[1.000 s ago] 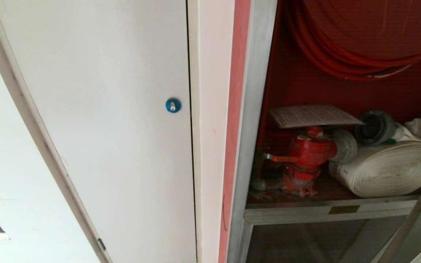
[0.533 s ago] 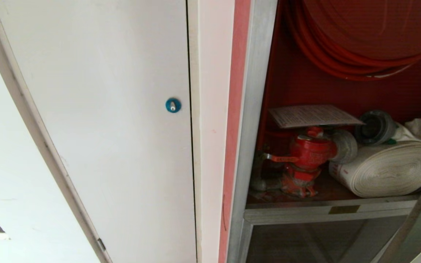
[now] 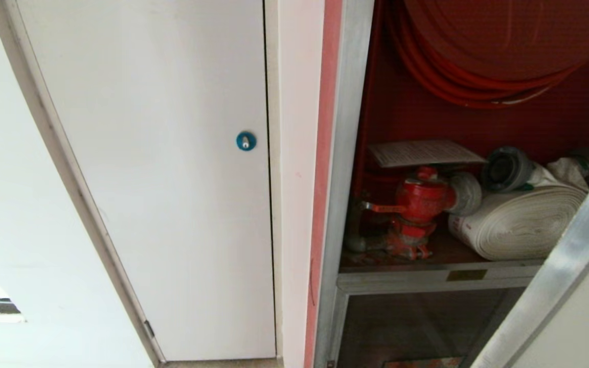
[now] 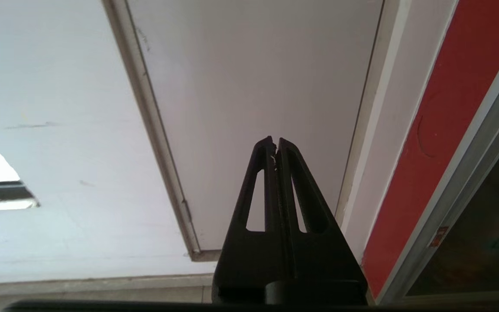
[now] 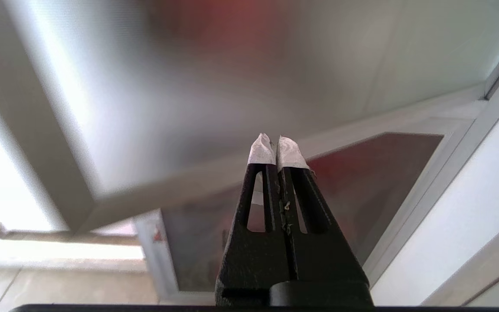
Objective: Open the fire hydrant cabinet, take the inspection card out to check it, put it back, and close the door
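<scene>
Running off the head view's top edge: red hose reel [image 3: 478,46], only its lower arc showing. Crossing the lower right corner: silver door frame [image 3: 555,276], cutting off the rolled white hose [image 3: 519,225] at its right end. Printing on the inspection card [image 3: 422,152] staying too small to read. Blurring across the upper half of the right wrist view: a grey-and-red surface [image 5: 215,78], unidentifiable.

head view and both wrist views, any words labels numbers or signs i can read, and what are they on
None can be read.
inspection card on the red valve: rows of print, too small.
rolled white hose: red marks at its end, blurred.
brass plate on the cabinet shelf rail: no legible text.
small sticker on the cabinet frame: blurred.
</scene>
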Controlling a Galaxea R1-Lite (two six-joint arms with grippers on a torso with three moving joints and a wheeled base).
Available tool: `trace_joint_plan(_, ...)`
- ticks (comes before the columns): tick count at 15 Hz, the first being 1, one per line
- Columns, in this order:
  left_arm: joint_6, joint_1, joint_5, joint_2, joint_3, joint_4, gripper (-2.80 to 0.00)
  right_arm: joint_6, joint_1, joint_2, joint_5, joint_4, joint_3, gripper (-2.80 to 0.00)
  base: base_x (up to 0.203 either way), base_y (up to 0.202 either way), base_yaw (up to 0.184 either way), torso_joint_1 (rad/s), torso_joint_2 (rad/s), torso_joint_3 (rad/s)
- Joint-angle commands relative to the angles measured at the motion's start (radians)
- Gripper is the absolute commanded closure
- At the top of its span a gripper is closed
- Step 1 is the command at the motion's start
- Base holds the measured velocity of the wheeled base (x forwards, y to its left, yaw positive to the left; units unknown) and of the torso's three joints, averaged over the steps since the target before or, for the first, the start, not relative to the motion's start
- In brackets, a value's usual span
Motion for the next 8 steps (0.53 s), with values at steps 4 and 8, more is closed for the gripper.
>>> trace_joint_plan(4, 0.0, 0.0, 0.0, 0.001, 0.006, 0.0, 0.0, -0.001, 0.0, 0.0, 0.0, 0.001, 0.0, 0.0, -0.198, 0.0, 0.0, 0.001, 0.0, 0.0)
trace_joint_plan(8, 0.0, 0.0, 0.0, 0.0, 0.006, 0.0, 0.0, -0.001, 0.0, 0.0, 0.0, 0.001, 0.0, 0.0, -0.196, 0.0, 0.0, 0.004, 0.0, 0.003)
